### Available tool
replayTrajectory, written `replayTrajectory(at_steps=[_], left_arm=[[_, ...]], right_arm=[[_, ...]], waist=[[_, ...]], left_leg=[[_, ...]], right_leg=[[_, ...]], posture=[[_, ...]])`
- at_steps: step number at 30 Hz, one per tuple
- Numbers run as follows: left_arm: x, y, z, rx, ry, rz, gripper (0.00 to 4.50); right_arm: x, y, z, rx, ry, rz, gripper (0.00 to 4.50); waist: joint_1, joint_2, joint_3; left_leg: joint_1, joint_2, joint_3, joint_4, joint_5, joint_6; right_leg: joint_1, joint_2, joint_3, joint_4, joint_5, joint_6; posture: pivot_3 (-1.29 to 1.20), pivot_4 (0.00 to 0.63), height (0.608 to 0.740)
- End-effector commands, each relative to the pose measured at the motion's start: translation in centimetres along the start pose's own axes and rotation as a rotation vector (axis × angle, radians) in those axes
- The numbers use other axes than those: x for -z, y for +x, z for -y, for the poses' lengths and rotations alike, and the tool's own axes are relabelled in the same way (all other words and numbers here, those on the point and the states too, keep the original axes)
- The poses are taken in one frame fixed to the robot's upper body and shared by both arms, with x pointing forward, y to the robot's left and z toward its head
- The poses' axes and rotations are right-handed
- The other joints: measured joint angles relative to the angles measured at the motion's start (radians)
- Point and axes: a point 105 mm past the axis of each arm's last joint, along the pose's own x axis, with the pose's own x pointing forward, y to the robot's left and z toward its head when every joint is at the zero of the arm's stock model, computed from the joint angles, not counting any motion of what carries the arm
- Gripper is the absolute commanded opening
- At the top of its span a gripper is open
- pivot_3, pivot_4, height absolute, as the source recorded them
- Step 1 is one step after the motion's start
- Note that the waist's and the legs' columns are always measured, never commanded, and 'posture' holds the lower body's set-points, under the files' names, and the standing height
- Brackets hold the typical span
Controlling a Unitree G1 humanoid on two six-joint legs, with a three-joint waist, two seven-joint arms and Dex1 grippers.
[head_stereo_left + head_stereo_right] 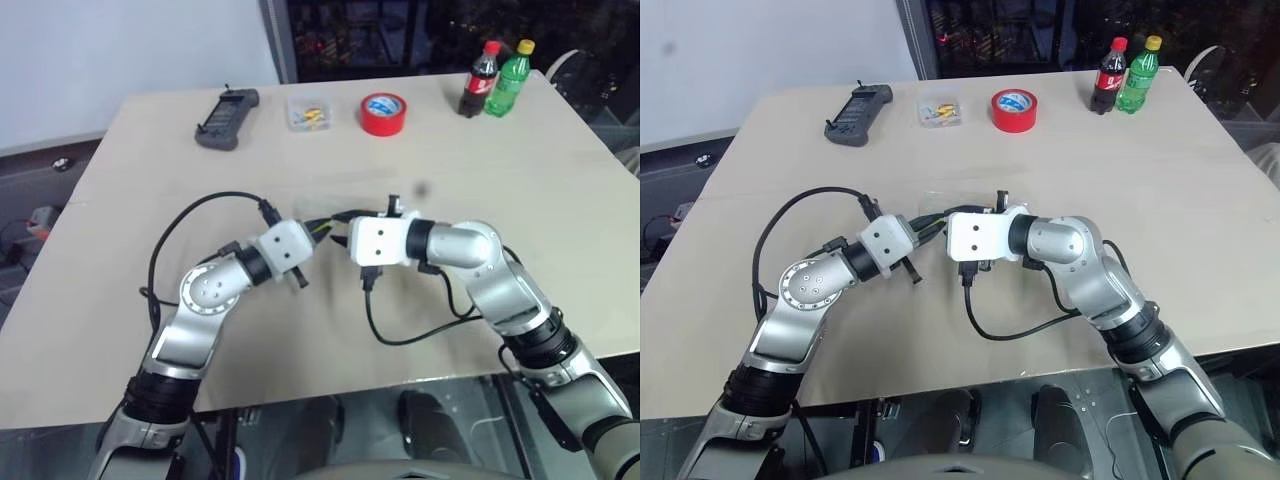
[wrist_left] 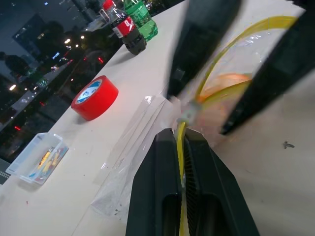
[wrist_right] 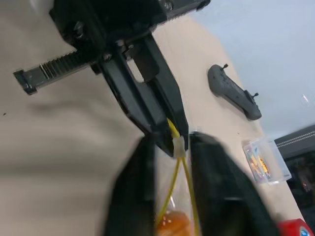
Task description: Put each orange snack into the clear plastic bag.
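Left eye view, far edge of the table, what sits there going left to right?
Black handheld controller → small clear box of yellow-orange bits → red tape roll → cola bottle → green soda bottle.

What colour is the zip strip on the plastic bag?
Yellow; the zip strip shows best in the left wrist view.

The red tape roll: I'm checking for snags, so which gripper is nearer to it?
Right. The right gripper sits below the red tape roll on the table; the left gripper, pinching the clear plastic bag's zip strip, lies slightly farther left.
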Motion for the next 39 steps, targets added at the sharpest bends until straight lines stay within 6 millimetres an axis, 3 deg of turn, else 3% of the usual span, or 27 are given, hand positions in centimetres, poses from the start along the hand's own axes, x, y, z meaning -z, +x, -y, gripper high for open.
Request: replayTrajectory(at_steps=[1,17,20,39], left_arm=[[-0.95,-0.49,-0.72,-0.031,0.028,0.033,0.0],[-1.04,-0.55,-1.07,-0.068,0.117,0.043,0.0],[-1.0,-0.52,-0.98,-0.069,0.129,0.044,0.0],[-0.91,-0.69,-0.92,-0.078,0.13,0.04,0.0]], right_arm=[[-1.21,-0.02,0.67,0.024,-0.053,0.033,1.82],[-1.59,0.65,0.47,0.017,-0.059,0.059,1.82],[-1.52,0.82,0.76,0.033,-0.06,0.059,1.1],[-1.04,0.87,1.25,0.061,-0.07,0.035,1.1]], waist=[[0.0,0.0,0.0],[0.0,0.0,0.0],[0.0,0.0,0.0],[0.0,0.0,0.0]], left_leg=[[0.0,0.0,0.0,0.0,0.0,0.0],[0.0,0.0,0.0,0.0,0.0,0.0],[0.0,0.0,0.0,0.0,0.0,0.0],[0.0,0.0,0.0,-0.001,0.0,0.0]], right_leg=[[0.0,0.0,0.0,0.0,0.0,0.0],[0.0,0.0,0.0,0.0,0.0,0.0],[0.0,0.0,0.0,0.0,0.0,0.0],[0.0,0.0,0.0,0.0,0.0,0.0]], posture=[[0.0,0.15,0.74],[0.0,0.15,0.74],[0.0,0.15,0.74],[0.0,0.15,0.74]])
